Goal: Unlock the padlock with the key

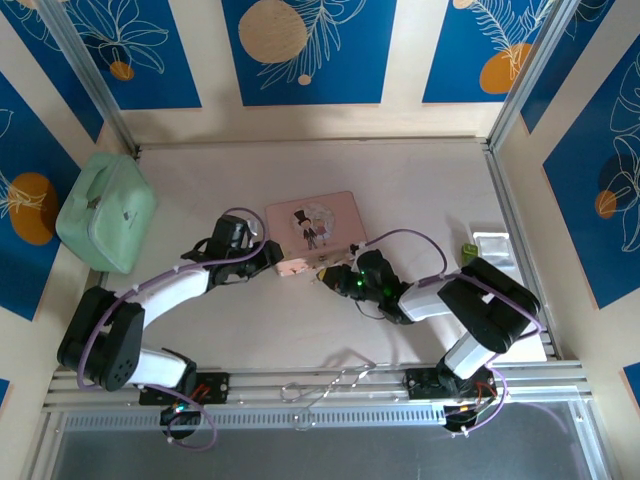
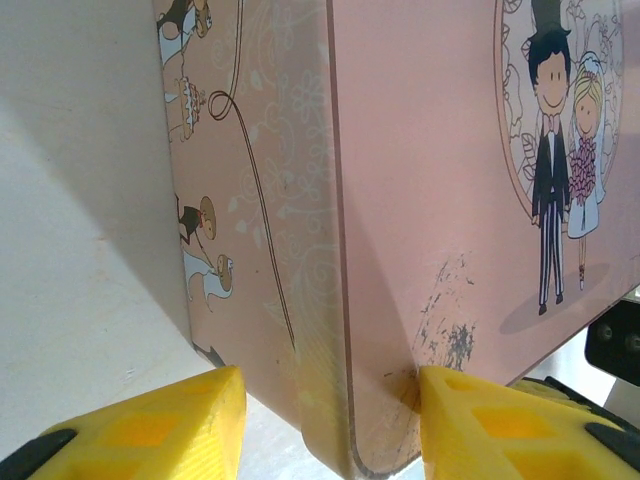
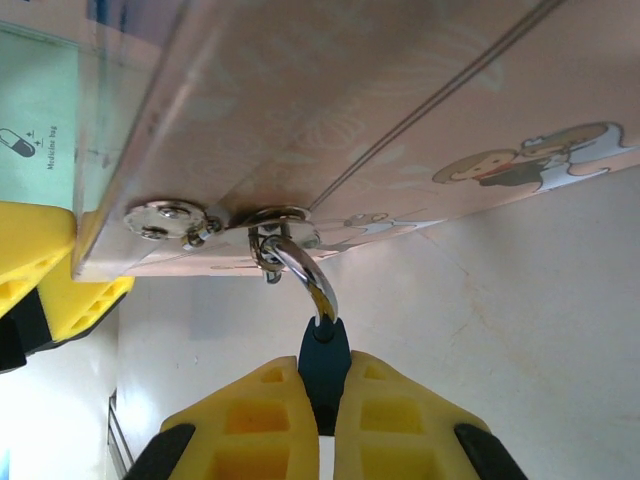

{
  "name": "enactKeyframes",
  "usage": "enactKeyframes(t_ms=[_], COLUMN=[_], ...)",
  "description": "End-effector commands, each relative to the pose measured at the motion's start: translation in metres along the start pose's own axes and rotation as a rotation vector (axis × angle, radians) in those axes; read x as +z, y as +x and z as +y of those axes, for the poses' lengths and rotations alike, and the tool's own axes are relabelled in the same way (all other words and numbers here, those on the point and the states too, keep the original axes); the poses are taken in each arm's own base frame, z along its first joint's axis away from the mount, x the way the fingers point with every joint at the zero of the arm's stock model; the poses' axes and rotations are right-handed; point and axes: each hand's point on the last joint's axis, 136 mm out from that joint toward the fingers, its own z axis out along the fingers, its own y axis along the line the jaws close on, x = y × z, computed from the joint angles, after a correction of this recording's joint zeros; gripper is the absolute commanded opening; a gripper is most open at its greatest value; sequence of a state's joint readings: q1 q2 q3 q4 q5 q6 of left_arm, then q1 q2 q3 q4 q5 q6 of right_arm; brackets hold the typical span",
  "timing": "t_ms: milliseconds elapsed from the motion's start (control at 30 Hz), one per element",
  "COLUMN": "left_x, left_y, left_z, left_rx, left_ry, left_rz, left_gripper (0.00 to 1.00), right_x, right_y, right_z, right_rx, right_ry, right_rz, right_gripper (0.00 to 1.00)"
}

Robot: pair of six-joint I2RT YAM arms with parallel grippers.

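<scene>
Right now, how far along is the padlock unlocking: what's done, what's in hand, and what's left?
Done: the left jaws brace the pink tin at its corner. In hand: the right jaws are shut on the padlock body, its shackle hooked through the tin's clasp. Left: fitting and turning the key, then freeing the shackle.

Centre of surface (image 1: 420, 180): pink tin (image 1: 315, 225), lying flat, cartoon wedding couple on lid. Left edge: mint-green bag (image 1: 105, 212). Right edge: clear packet (image 1: 492, 245), small green item (image 1: 467, 250) just beside it. Near edge: bent wire hooks (image 1: 330, 383).
</scene>
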State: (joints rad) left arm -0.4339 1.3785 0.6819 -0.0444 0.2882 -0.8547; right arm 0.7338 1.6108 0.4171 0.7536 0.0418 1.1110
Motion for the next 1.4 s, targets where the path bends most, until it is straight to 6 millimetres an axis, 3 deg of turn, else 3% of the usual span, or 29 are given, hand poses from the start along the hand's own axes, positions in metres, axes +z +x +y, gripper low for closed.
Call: enactKeyframes(t_ms=[0,400,733,1367], left_x=[0.001,0.001,0.001,0.005], left_y=[0.006,0.005,0.005,0.009], left_z=[0.049,0.049,0.051,0.056], left_rx=[-0.043,-0.038,-0.039,-0.052], left_ry=[-0.183,-0.184,-0.193,-0.189], left_rz=[0.015,0.016,0.013,0.021], left_gripper=[0.48,0.47,0.47,0.46], right_x=[0.004,0.005,-0.003,-0.002], right_y=[0.005,0.007,0.003,-0.005], right_z=[-0.009,-0.011,0.002,-0.005], right_rx=[-0.016,-0.017,-0.02,0.035], right_ry=[0.041,0.023,-0.077,-0.075], right_rz=[0.021,0.02,-0.01,-0.046], right_gripper=[0.0,0.0,0.0,0.0])
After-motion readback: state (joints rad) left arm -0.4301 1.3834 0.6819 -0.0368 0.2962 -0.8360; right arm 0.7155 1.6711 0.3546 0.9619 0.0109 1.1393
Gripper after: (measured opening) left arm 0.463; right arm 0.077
